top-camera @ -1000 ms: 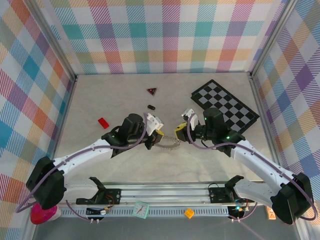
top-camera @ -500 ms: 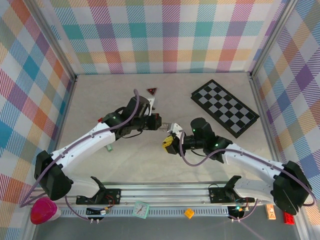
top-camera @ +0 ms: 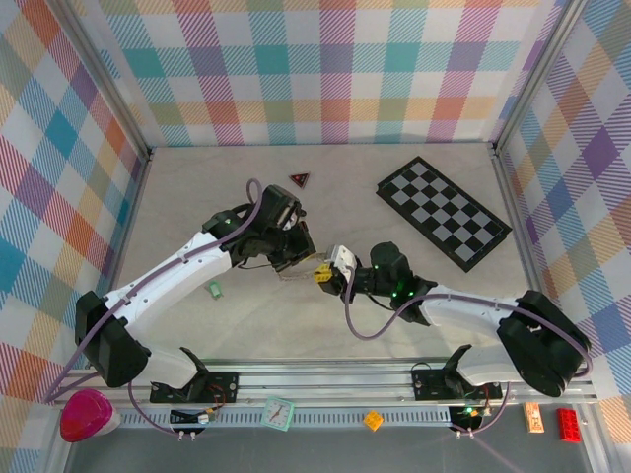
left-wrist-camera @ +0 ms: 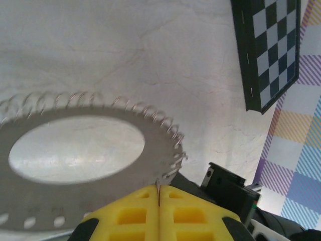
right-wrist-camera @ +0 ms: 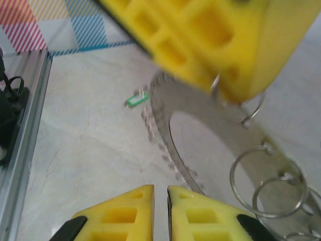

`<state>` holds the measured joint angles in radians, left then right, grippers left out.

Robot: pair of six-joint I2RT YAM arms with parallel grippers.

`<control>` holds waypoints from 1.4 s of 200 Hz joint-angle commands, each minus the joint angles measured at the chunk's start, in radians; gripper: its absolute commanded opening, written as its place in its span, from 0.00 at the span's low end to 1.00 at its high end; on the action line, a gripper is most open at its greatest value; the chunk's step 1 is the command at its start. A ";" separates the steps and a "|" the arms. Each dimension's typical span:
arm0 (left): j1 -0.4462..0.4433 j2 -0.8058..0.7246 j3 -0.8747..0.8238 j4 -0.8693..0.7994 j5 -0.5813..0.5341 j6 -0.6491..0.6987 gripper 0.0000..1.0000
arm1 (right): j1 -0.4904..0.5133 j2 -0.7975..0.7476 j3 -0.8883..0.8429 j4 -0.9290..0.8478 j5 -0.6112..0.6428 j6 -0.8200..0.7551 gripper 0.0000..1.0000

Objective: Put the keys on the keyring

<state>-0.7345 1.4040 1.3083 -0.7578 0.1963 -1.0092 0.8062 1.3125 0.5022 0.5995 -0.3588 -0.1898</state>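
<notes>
The keyring [left-wrist-camera: 155,160] is a flat grey metal loop with an oval hole. Small wire rings form a fringe along its outer edge. My left gripper [left-wrist-camera: 158,193] is shut on the ring's thin edge and holds it above the table. In the top view the left gripper [top-camera: 307,258] and right gripper [top-camera: 324,273] nearly meet, with the keyring [top-camera: 295,274] below them. In the right wrist view the keyring [right-wrist-camera: 230,120] and its wire rings hang just beyond my right gripper [right-wrist-camera: 160,201]. Its jaws stand a narrow gap apart with nothing between them.
A black-and-white chequered board [top-camera: 444,210] lies at the back right. A dark red triangle [top-camera: 299,179] sits at the back centre. A small green piece [top-camera: 213,289] lies left of the arms. Loose wire rings [right-wrist-camera: 266,181] hang off the keyring.
My right gripper has moved left until it almost touches the left gripper, and its jaws have narrowed. The left gripper swung back and then forward again, still shut on the keyring.
</notes>
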 commanded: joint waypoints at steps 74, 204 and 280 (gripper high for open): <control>0.025 0.036 0.016 -0.083 0.117 -0.307 0.00 | 0.006 -0.007 -0.087 0.134 0.004 -0.027 0.15; 0.043 0.017 -0.046 -0.028 0.233 -0.419 0.00 | 0.017 -0.035 -0.106 0.238 0.035 -0.020 0.16; 0.046 0.008 -0.058 -0.039 0.231 -0.436 0.00 | 0.031 -0.019 -0.094 0.210 0.114 -0.034 0.17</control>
<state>-0.6968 1.4445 1.2598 -0.7834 0.3843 -1.4254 0.8310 1.2888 0.3977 0.7853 -0.2935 -0.2001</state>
